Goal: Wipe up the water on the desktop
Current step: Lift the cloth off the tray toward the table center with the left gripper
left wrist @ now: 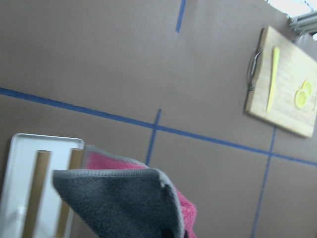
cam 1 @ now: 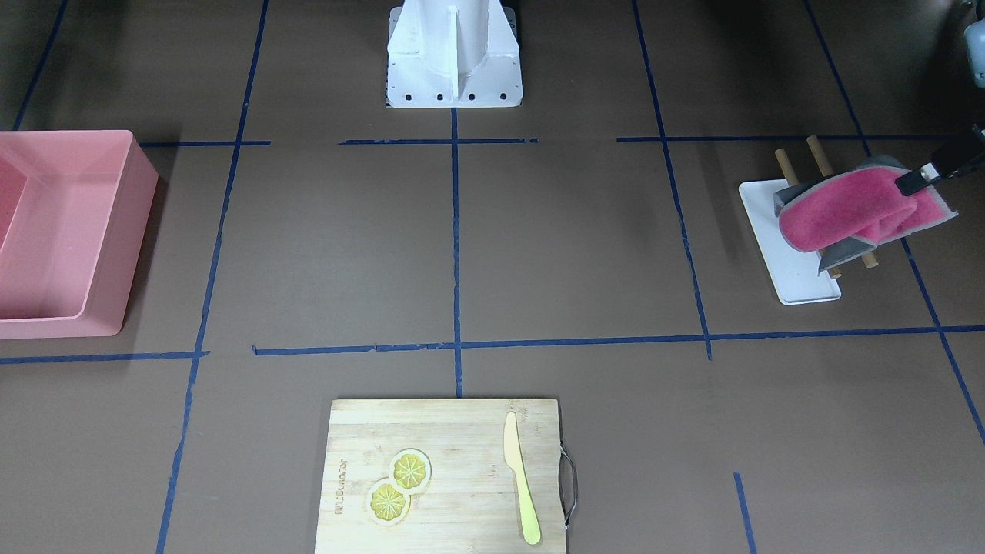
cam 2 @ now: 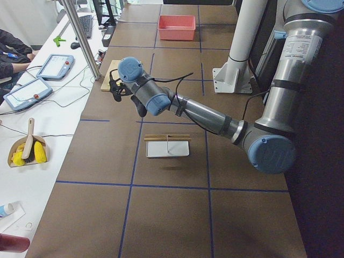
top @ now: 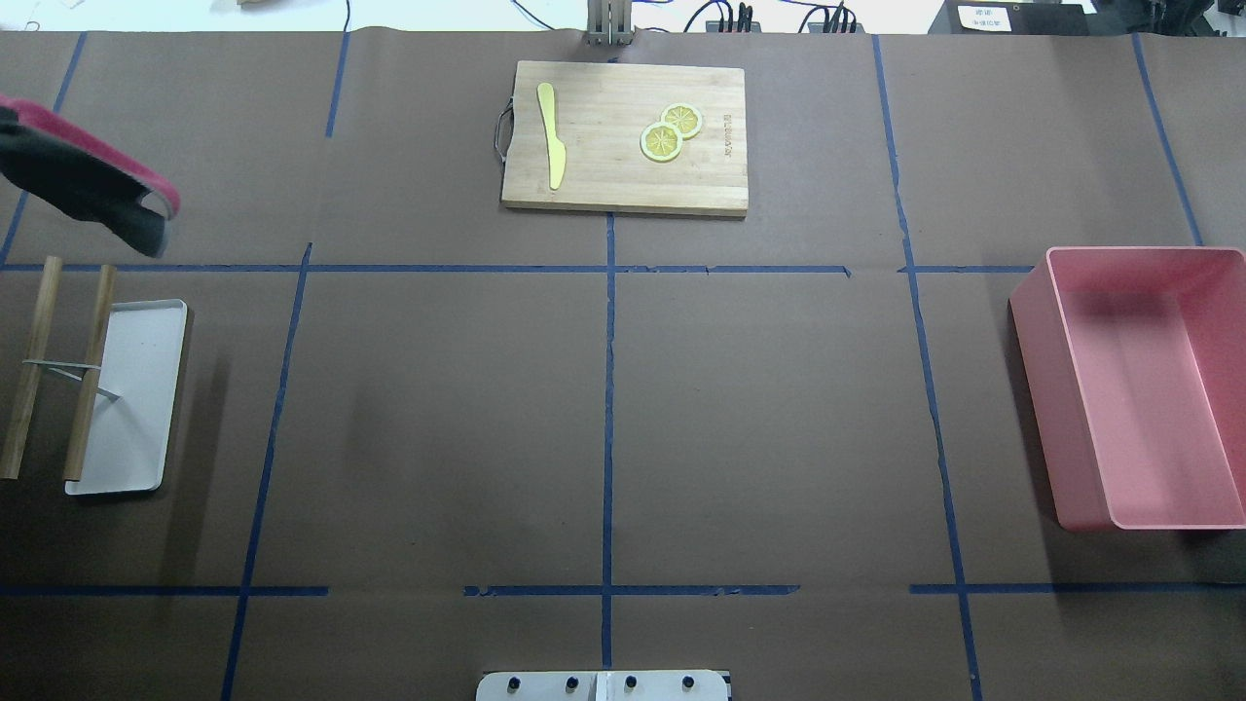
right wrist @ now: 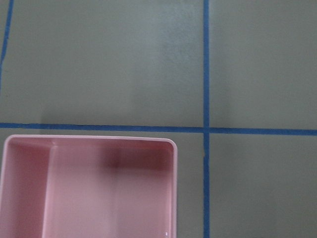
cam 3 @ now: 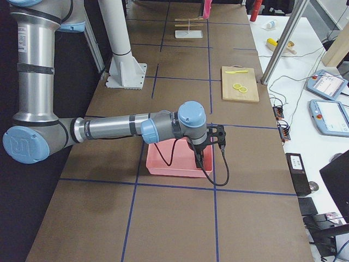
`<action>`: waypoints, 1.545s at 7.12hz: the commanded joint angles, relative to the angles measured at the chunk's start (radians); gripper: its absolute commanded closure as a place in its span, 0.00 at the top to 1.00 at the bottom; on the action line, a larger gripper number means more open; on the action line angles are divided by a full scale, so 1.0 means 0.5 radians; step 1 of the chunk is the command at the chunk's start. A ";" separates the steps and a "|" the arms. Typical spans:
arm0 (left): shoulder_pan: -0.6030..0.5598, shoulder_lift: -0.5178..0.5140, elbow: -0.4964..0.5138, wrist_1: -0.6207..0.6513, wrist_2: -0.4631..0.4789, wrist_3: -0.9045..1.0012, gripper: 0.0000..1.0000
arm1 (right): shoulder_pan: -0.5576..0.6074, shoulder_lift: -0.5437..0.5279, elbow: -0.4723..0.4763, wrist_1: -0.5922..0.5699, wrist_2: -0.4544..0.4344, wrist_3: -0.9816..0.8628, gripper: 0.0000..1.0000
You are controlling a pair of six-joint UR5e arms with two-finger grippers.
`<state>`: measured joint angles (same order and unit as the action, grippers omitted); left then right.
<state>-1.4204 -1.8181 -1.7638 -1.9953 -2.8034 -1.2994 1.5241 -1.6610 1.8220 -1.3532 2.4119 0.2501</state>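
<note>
The desktop (top: pixel 769 409) is a matte brown surface with a blue tape grid; I see no clear water patch on it. My left gripper (cam 1: pixel 912 182) is shut on a folded cloth (cam 1: pixel 843 211), pink on one side and grey on the other. It holds the cloth in the air beyond the white tray (cam 1: pixel 793 269) with its wooden rack. The cloth also shows in the overhead view (top: pixel 92 180) and the left wrist view (left wrist: pixel 124 198). My right gripper (cam 3: pixel 197 155) hangs over the pink bin (cam 3: pixel 169 164); I cannot tell whether it is open or shut.
A bamboo cutting board (top: pixel 623 136) carries a yellow knife (top: pixel 551 131) and two lemon slices (top: pixel 670 131) at the far middle. The pink bin (top: pixel 1139 389) stands at the right. The wooden rack (top: pixel 58 370) and white tray (top: pixel 131 409) stand at the left. The robot base (cam 1: pixel 454 54) is at the middle of the near edge.
</note>
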 commanded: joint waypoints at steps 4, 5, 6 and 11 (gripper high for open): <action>0.446 -0.407 -0.034 -0.044 0.496 -0.971 0.01 | -0.626 0.292 0.056 0.942 -0.077 1.299 1.00; 0.676 -0.417 -0.074 -0.132 0.814 -1.021 0.01 | -0.749 0.388 0.083 0.942 -0.184 1.468 1.00; 0.845 -0.423 -0.074 -0.276 1.039 -1.149 0.01 | -0.872 0.407 0.163 0.942 -0.340 1.512 1.00; 1.181 -0.696 0.024 -0.529 1.594 -1.583 0.02 | -1.629 0.854 0.237 0.936 -0.904 1.397 0.99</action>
<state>-0.8369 -2.1497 -1.7671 -2.2461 -2.0217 -2.0774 0.8251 -1.3014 1.9401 -0.8836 2.0550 0.9839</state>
